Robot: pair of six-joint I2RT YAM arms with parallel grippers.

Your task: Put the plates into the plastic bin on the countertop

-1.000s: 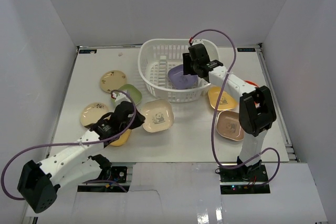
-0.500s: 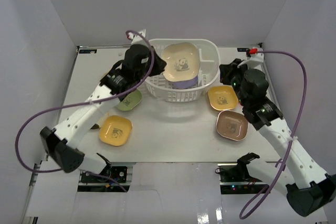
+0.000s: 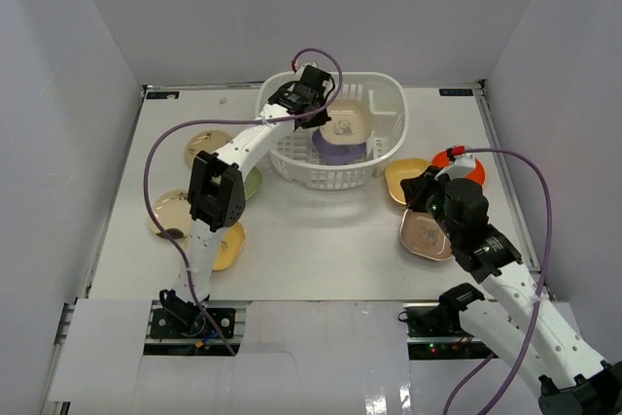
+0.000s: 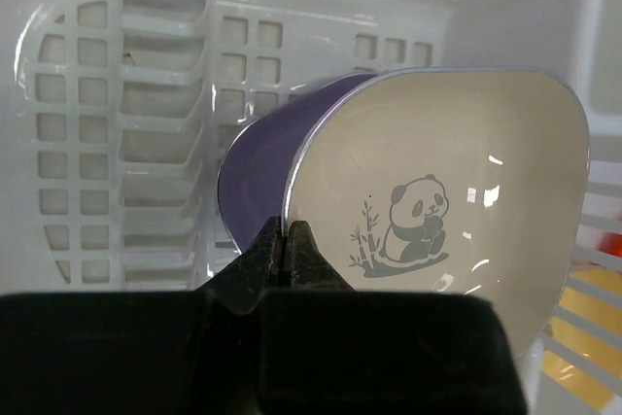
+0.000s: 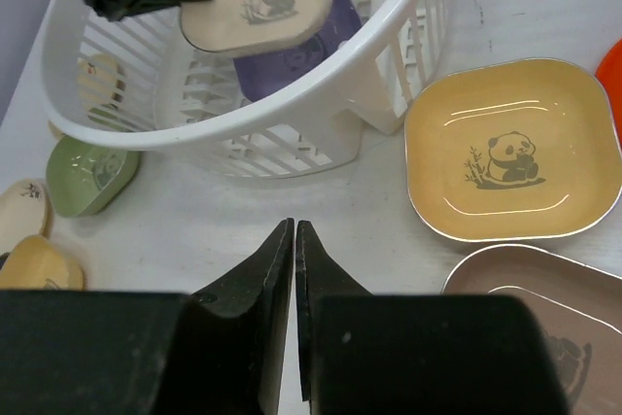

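rim of cream plate (image 4: 437, 211) clamped in left gripper (image 4: 289, 238), inside plastic bin (image 3: 330, 178), tilted over purple plate (image 4: 255, 177). right gripper (image 5: 294, 240) pinched together, empty, just outside bin. likely light, stiff, slick plastic; best taken by rim.

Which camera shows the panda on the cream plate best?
Left wrist view: the cream plate fills it, panda big and clear. Right wrist view shows it small at the top; the top view, tiny inside the bin.

No legible text or labels
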